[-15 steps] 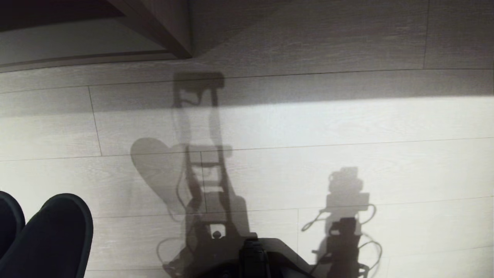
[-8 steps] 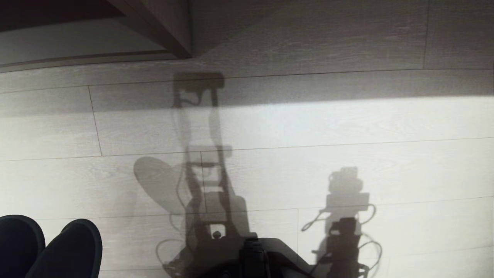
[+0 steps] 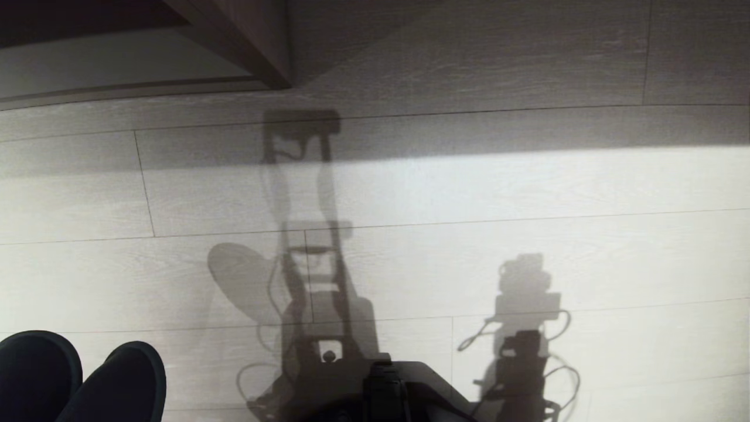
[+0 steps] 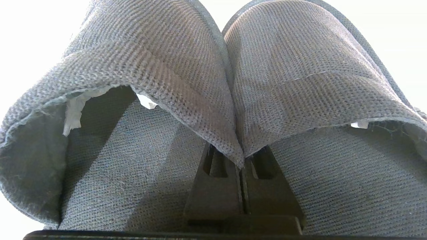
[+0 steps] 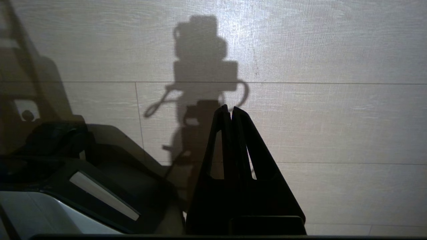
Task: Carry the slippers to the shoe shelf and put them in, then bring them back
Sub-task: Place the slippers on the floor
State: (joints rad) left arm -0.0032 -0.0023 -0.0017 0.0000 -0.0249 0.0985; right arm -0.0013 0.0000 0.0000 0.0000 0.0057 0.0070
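We hold the slippers (image 4: pixel 233 83) in our left gripper (image 4: pixel 241 173), its two fingers pressed together on the inner edges where the pair meets side by side, so both uppers fan out to either side of the clamp. In the wrist view the knit fabric fills almost everything, with the openings of both slippers facing the camera and small scraps of white lining showing at their rims. From the head view only the two rounded dark toes (image 3: pixel 82 381) show, at the lower left corner of the picture, above the pale plank floor (image 3: pixel 527 187); their rounded shadow falls on the planks beside the shadow of our own frame. Our right gripper (image 5: pixel 231 111) hangs high over the floor beside our base (image 5: pixel 83 186), its fingers drawn fully together on nothing, the tips touching. At the far left, across a band of shaded planks, a piece of brown-edged wooden furniture (image 3: pixel 246 47) stands on the floor; we cannot tell from here whether it is the shoe shelf. The slippers are well apart from it, on our near side.
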